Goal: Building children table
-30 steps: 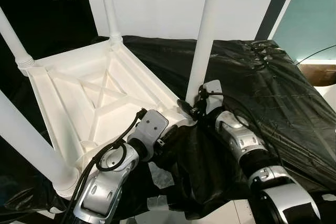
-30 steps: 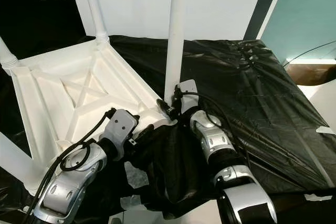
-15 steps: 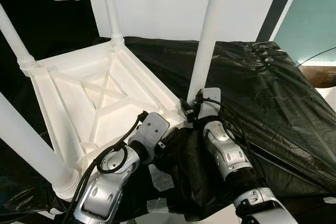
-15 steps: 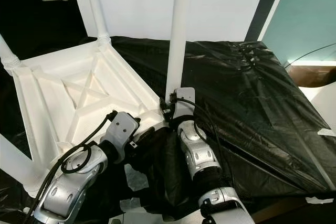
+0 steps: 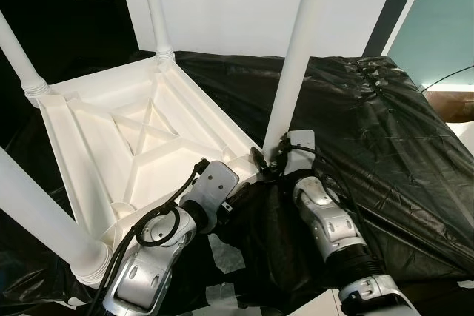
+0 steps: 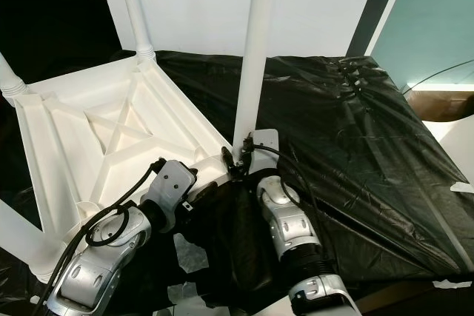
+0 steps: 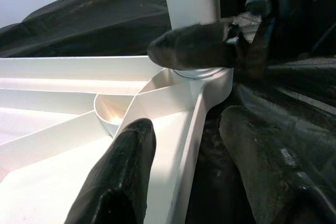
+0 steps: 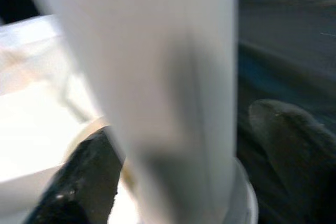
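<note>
The white tabletop (image 5: pixel 141 138) lies upside down on a desk (image 5: pixel 385 138) draped in black plastic sheet, its ribbed underside facing up. Four legs stand up from its corners: the far leg (image 5: pixel 154 12), two legs on the robot's left (image 5: pixel 18 49) (image 5: pixel 41 216), and the near-corner leg (image 5: pixel 295 64) where both grippers work.

Right gripper (image 8: pixel 178 166): fingers spread wide, one on each side of the near-corner leg just above its collar. In the right wrist view a small gap shows between leg and each finger (image 8: pixel 286 135), so it reads as straddling the leg, not clamped; actual contact cannot be told through the blur. It holds nothing.

Left gripper (image 7: pixel 184 171): open, one finger (image 7: pixel 123 171) over the inside of the tabletop, the other outside on the plastic, with the rim of the tabletop between them, just short of the corner socket (image 7: pixel 202 74). No firm pinch visible. The right gripper's finger lies directly ahead of it, against the leg's base.

Progress, as judged: all four legs are in their sockets and upright, so assembly looks nearly finished. The near-corner leg is probably the last one being seated or tightened; whether it is fully home cannot be seen. Remaining: confirm that joint, release, then turn the table onto its legs.
</note>
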Controlling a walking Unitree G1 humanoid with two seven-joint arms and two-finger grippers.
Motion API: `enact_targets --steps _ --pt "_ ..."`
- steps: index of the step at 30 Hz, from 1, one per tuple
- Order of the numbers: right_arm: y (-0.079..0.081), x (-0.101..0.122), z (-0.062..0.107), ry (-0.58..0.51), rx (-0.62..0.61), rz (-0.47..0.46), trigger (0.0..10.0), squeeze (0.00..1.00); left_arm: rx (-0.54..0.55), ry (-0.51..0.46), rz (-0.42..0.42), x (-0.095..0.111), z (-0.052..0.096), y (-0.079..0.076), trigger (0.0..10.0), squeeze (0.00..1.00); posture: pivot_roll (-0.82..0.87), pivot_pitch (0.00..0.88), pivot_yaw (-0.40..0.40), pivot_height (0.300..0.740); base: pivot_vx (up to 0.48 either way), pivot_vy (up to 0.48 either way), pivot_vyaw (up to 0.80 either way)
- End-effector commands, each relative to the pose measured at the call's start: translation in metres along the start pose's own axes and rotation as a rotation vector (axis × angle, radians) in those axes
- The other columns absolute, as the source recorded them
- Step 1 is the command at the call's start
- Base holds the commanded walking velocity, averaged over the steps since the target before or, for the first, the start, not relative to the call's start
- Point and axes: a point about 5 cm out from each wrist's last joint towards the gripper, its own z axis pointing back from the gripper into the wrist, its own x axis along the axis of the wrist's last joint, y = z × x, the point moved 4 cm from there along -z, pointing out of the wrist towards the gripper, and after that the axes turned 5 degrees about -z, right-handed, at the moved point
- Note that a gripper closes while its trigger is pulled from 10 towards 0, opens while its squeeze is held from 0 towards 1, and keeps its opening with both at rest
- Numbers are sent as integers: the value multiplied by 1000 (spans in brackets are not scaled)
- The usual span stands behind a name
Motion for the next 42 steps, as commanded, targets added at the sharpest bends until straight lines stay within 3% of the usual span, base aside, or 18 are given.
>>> enact_targets --steps 1,2,5,6,9,12,15,20,25,26,28,29,30,37,42 --pt "-3 4 3 -17 31 -12 10000 1000 6 -6 -13 1 0 -1 10000 0 137 0 -68 740 0 0 0" --pt "-8 5 6 -9 79 1 10000 0 8 -5 -14 0 0 0 10000 0 137 0 -68 740 0 0 0" --pt "-11 4 7 -4 102 8 10000 0 9 -4 -15 0 0 1 10000 0 137 0 -68 740 0 0 0" --pt "-14 6 8 2 183 40 10000 0 14 -6 -21 1 0 2 10000 0 125 0 -62 740 0 0 0" --pt "-14 6 8 2 183 40 10000 0 14 -6 -21 1 0 2 10000 0 125 0 -62 740 0 0 0" --pt "-12 9 4 19 316 84 10000 0 14 -13 -25 3 -1 4 10000 0 116 0 -56 740 0 0 0" --pt "-12 9 4 19 316 84 10000 0 14 -13 -25 3 -1 4 10000 0 116 0 -56 740 0 0 0" --pt "-3 14 -11 58 439 158 10000 0 3 -14 -25 2 -5 0 10000 0 119 0 -58 740 0 0 0" --pt "1 14 -18 84 475 189 10000 0 -2 -13 -27 2 -7 -4 10000 0 131 0 -64 740 0 0 0" --pt "6 13 -18 105 515 190 7765 0 5 -12 -25 2 -7 -4 10000 0 147 0 -74 740 0 0 0" --pt "7 12 -18 111 533 191 7765 0 8 -12 -25 2 -7 -4 10000 0 147 0 -74 740 0 0 0" --pt "7 10 -18 122 542 185 784 0 15 -11 -23 2 -6 -3 10000 0 153 0 -79 740 0 0 0" --pt "7 8 -17 138 549 182 0 0 22 -11 -20 2 -5 -2 10000 0 153 0 -79 740 0 0 0" --pt "2 1 -14 169 555 177 0 0 33 -10 -17 1 -4 -2 10000 0 150 15 -85 740 0 0 0" --pt "-8 -2 -14 171 463 187 0 0 33 -10 -19 1 -3 -3 10000 0 142 21 -79 740 0 0 0"
